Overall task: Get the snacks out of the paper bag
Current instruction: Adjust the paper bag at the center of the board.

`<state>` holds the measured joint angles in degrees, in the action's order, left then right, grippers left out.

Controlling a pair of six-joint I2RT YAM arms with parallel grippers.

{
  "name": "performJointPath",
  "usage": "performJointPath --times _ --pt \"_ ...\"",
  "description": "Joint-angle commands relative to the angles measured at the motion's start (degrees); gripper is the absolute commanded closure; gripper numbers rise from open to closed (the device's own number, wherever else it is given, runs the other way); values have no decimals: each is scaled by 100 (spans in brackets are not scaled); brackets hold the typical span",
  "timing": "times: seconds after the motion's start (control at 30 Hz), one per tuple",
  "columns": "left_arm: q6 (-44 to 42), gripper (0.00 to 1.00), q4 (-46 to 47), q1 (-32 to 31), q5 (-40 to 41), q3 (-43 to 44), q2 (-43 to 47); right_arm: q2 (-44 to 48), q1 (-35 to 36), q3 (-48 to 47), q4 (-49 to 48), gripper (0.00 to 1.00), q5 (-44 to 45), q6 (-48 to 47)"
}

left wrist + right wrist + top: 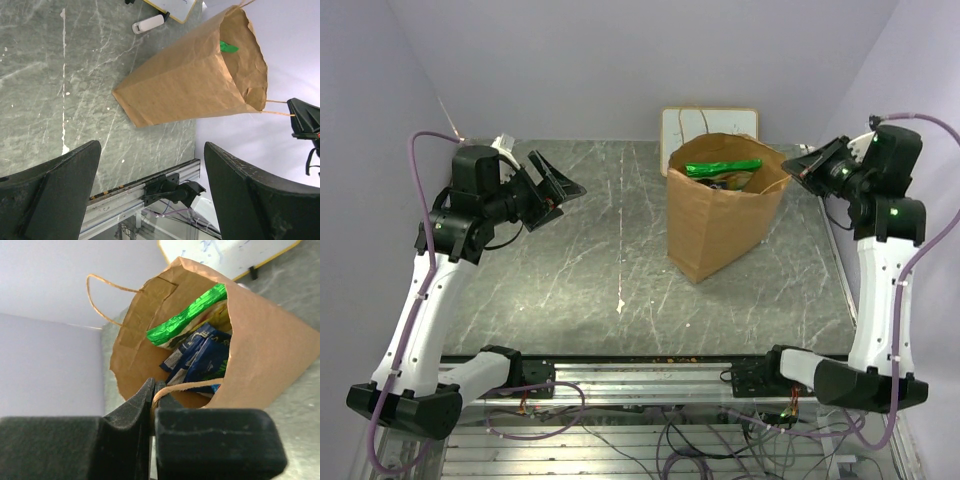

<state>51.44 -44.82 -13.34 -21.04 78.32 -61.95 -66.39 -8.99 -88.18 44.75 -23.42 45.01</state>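
Note:
The brown paper bag [720,210] stands upright right of the table's middle, mouth open; it also shows in the left wrist view [195,80] and the right wrist view [270,355]. Snacks sit inside: a green packet [722,168] [187,315] on top and dark blue packets [202,357] under it. My right gripper [794,165] [154,390] is shut on the bag's near twisted handle [182,387] at the bag's right rim. My left gripper [560,190] [150,165] is open and empty, held above the table left of the bag.
A small framed whiteboard [710,124] leans on the back wall behind the bag, with a white eraser [148,23] lying beside it. The aluminium rail [640,375] runs along the table's near edge. Lilac walls close in on both sides.

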Motion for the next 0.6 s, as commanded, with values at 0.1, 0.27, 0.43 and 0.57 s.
performJointPath --times 0.1,0.27,0.43,0.57 --pt "-90 5 44 -63 -147 103 50 -934 -41 -1749 899 100 189 -2080" --pt "-73 5 68 -63 -135 26 100 -1373 612 -2088 899 100 -736 -2990" --pt "-120 5 79 -63 -72 71 72 -1417 1549 -2083 889 100 -1342 -3484" --pt "-89 5 169 -63 -77 39 24 -1385 2223 -2023 873 100 -1681 -3673"
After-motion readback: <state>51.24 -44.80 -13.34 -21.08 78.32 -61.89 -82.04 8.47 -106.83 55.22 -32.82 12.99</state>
